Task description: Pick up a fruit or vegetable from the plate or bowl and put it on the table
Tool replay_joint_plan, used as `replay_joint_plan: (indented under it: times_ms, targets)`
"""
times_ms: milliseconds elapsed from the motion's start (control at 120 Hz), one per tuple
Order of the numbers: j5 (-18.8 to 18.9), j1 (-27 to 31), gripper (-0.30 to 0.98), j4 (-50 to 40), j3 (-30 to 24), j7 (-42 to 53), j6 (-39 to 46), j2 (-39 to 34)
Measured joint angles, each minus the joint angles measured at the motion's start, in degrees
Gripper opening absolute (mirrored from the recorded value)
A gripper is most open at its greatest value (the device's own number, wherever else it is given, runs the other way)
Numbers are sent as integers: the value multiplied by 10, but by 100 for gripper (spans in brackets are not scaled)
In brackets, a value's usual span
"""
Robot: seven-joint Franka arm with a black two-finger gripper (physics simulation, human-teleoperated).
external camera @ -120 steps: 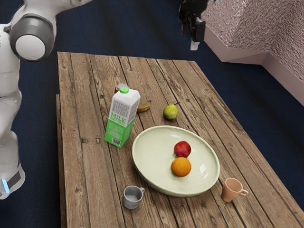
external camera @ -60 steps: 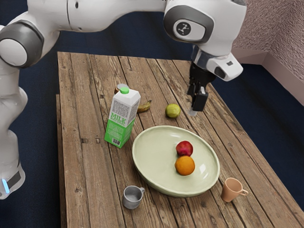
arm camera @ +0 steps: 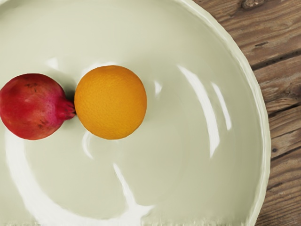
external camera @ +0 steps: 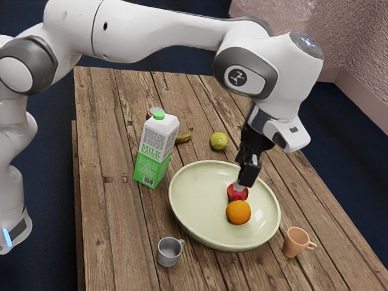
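Hovering low over the bowl [external camera: 195, 209], the black gripper [external camera: 242, 184] partly hides a pomegranate [external camera: 233, 193]; an orange [external camera: 238, 213] sits just beside it, nearer the rim's mug [external camera: 294, 243] side. Whether the gripper is wide or narrow, I cannot tell. Either fruit should be firm, fairly weighty, inclined to roll: best held across its middle. Earlier, the gripper was higher, toward the far rim.

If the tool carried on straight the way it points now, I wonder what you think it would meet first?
Most likely the pomegranate: the tool points down over it in the exterior view. Depth is unclear, though, so it might instead pass beside it to the bowl.
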Motion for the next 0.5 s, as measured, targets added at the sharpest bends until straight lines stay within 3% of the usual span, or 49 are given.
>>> replay_joint_plan:
  times_ms: [367, 400, 458, 500]
  targets:
    - [-47, 3, 67, -81, -3, -2, 38, -21]
    - [-47, 79, 67, -87, -83, -2, 40, -29]
    - [-34, 360, 67, -111, -380, -3, 42, -43]
    - [-23, 468, 67, -118, -499, -3, 43, -45]
